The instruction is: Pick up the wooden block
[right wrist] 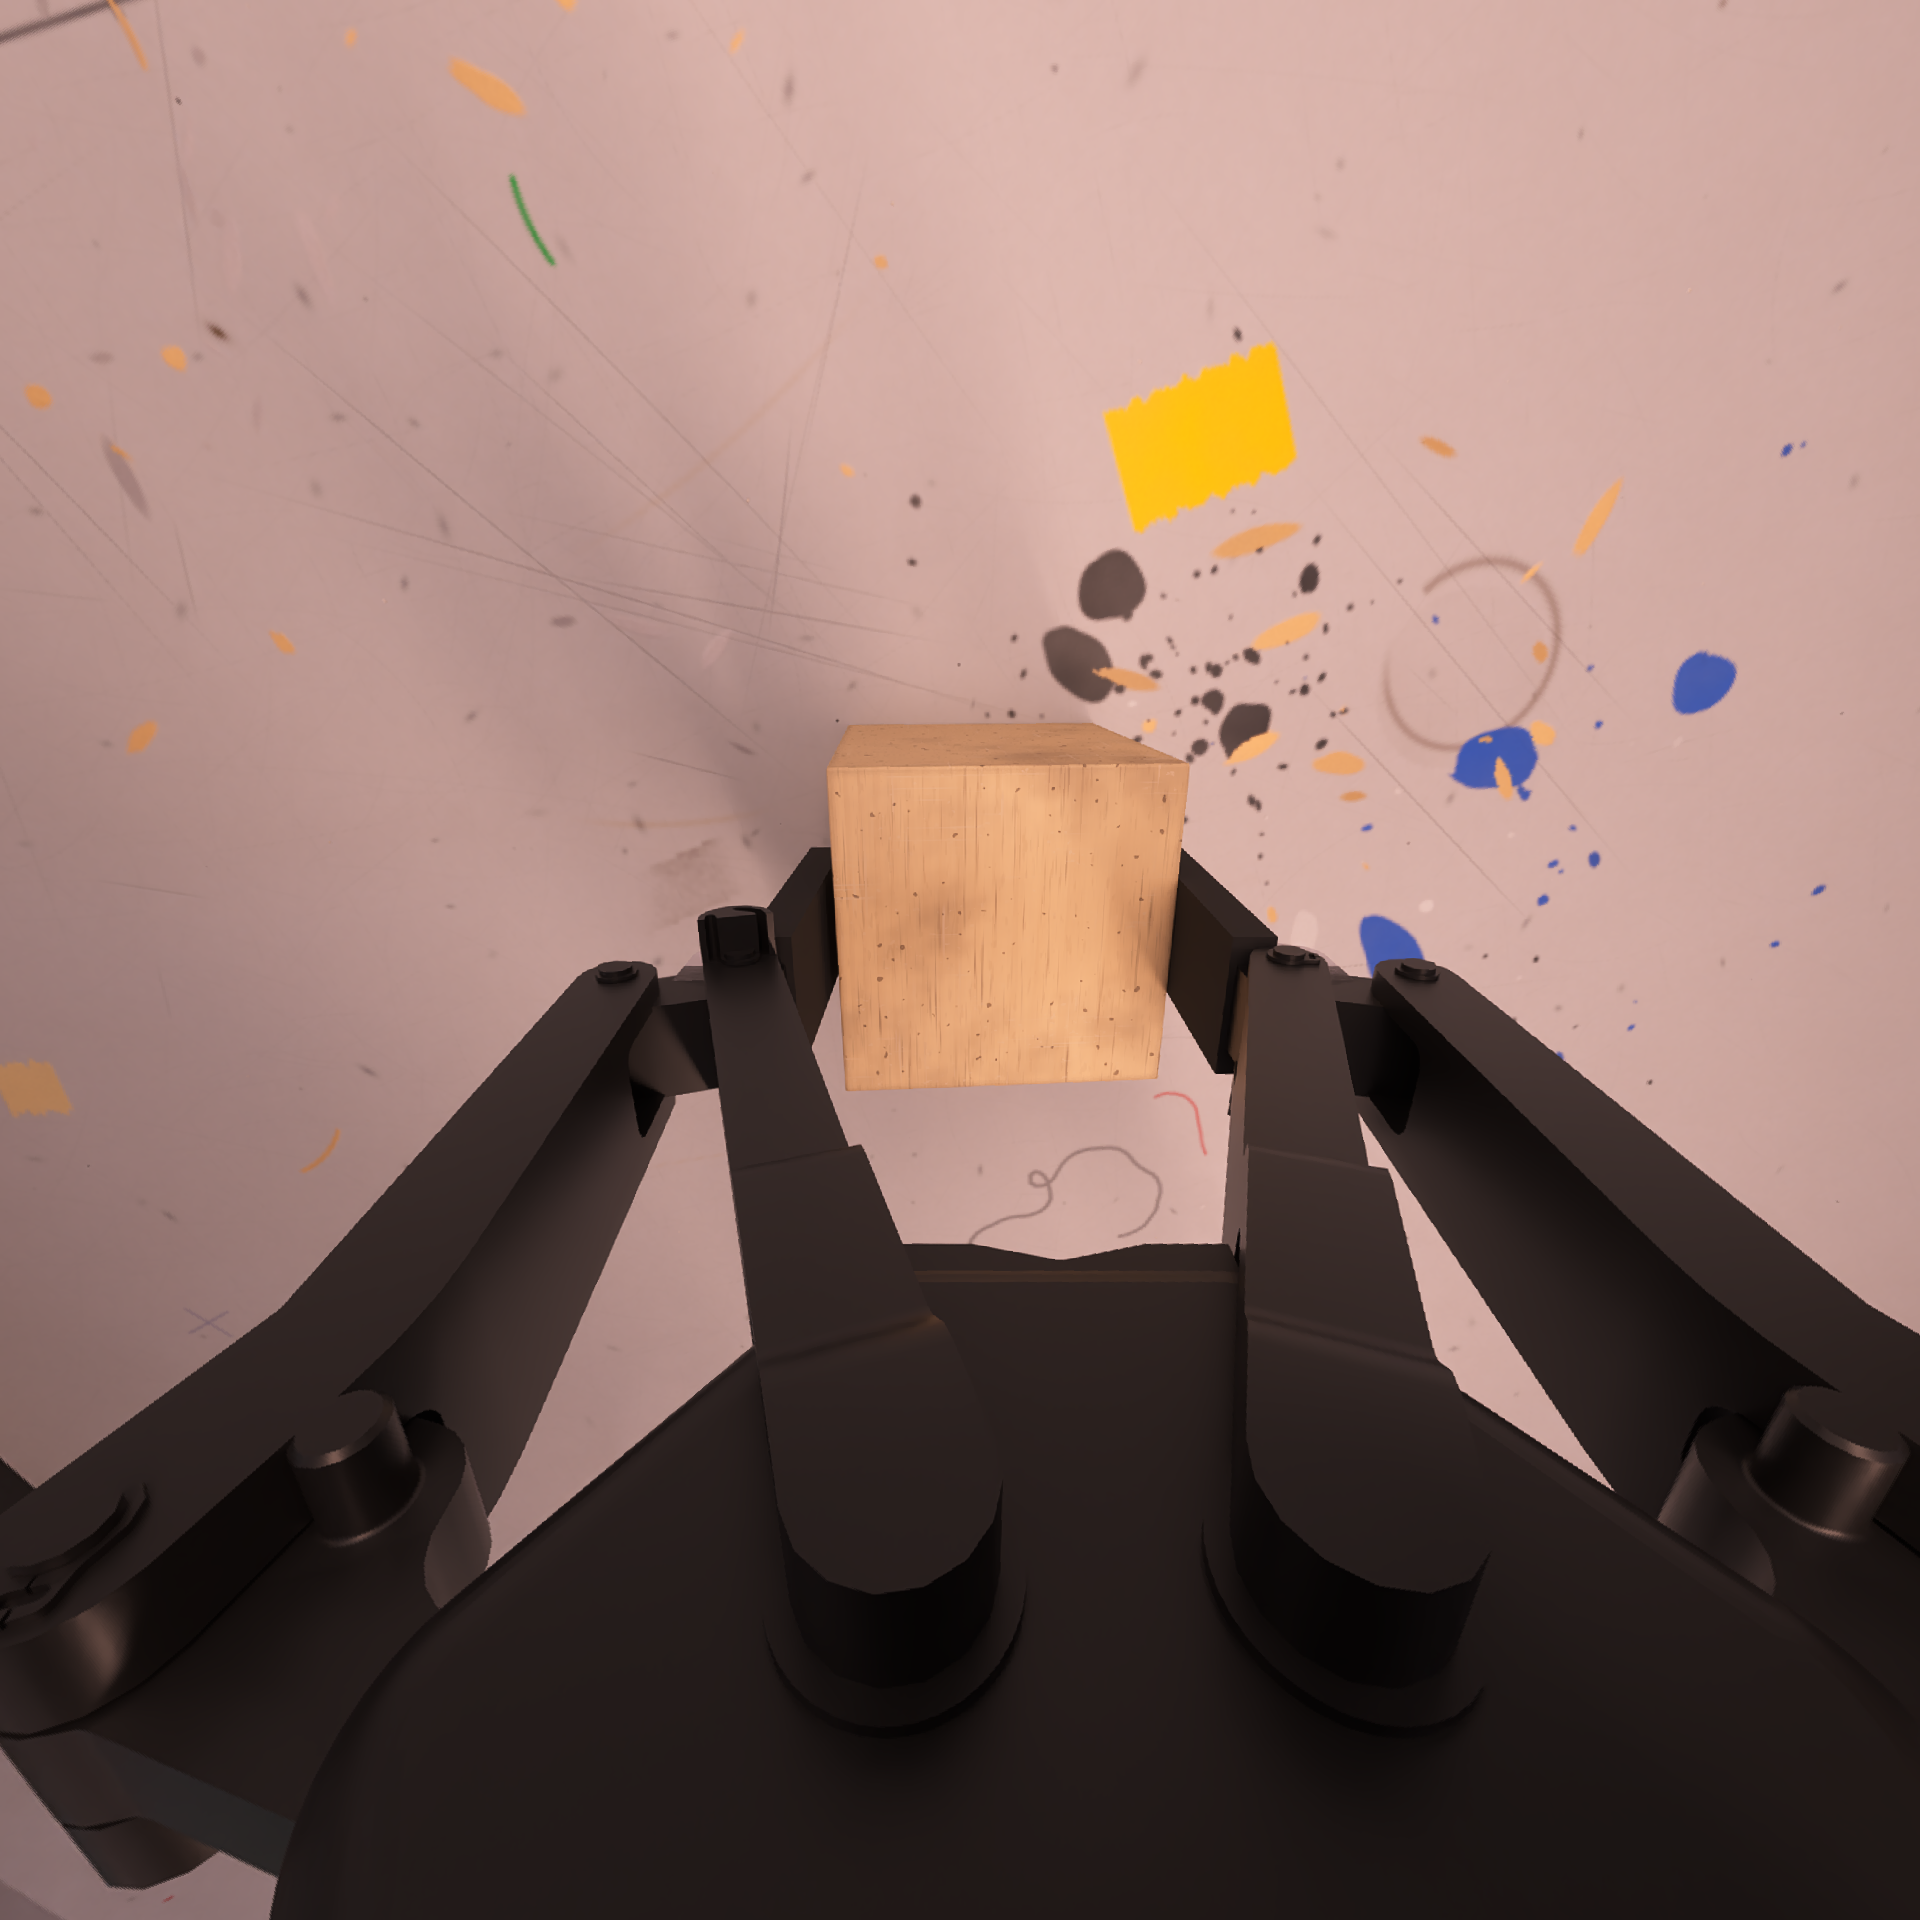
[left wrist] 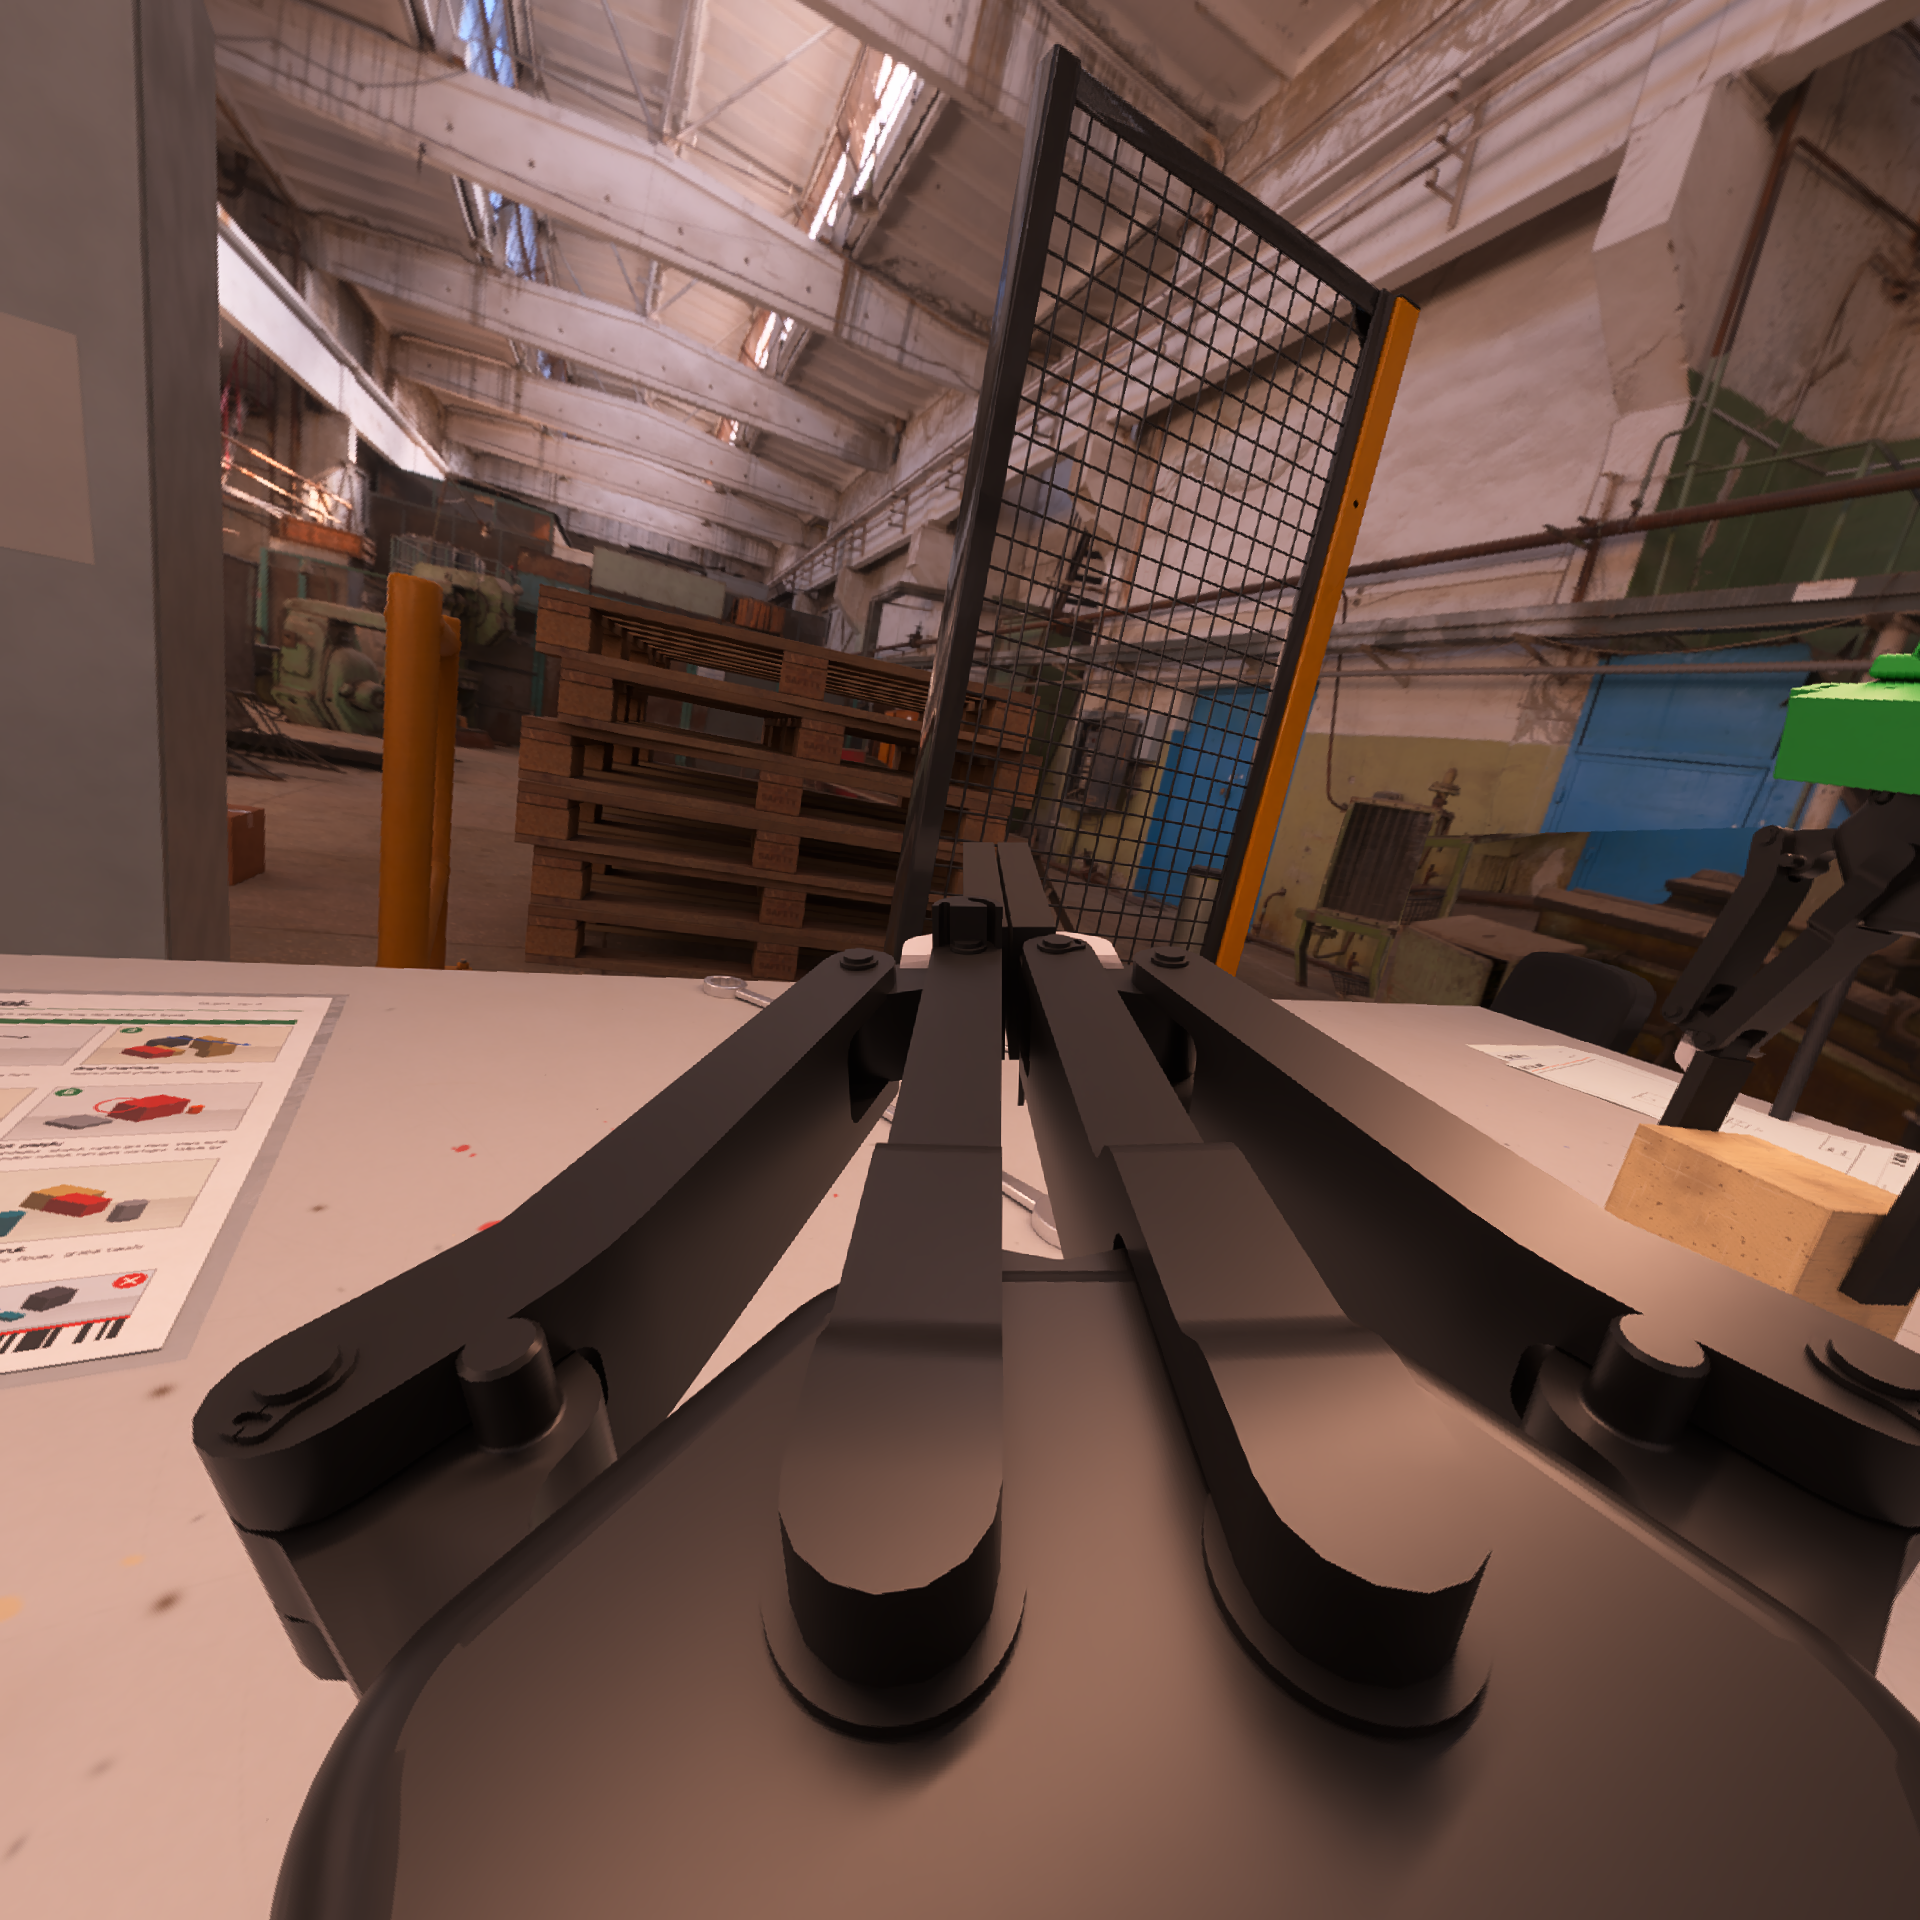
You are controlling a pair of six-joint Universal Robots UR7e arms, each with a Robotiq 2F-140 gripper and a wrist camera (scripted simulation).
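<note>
Grey table (left wrist: 582, 1122), scuffed and paint-flecked: illustrated instruction sheet (left wrist: 125, 1164) flat at its left edge, white paper sheet (left wrist: 1579, 1075) on the right, silver wrench (left wrist: 732, 989) near the far edge, part of another metal tool (left wrist: 1029, 1210) mid-table. Behind the table: black mesh guard panel (left wrist: 1164, 582) with an orange post (left wrist: 1320, 644), stacked wooden pallets (left wrist: 717, 790), orange bollards (left wrist: 414, 769), grey cabinet (left wrist: 104, 468) at left, green block-shaped object (left wrist: 1849, 727) at the right edge. Right wrist view, tabletop (right wrist: 520, 623): yellow tape patch (right wrist: 1200, 436), blue paint blots (right wrist: 1496, 756), dark splatter (right wrist: 1110, 584), brown ring stain (right wrist: 1473, 655).
</note>
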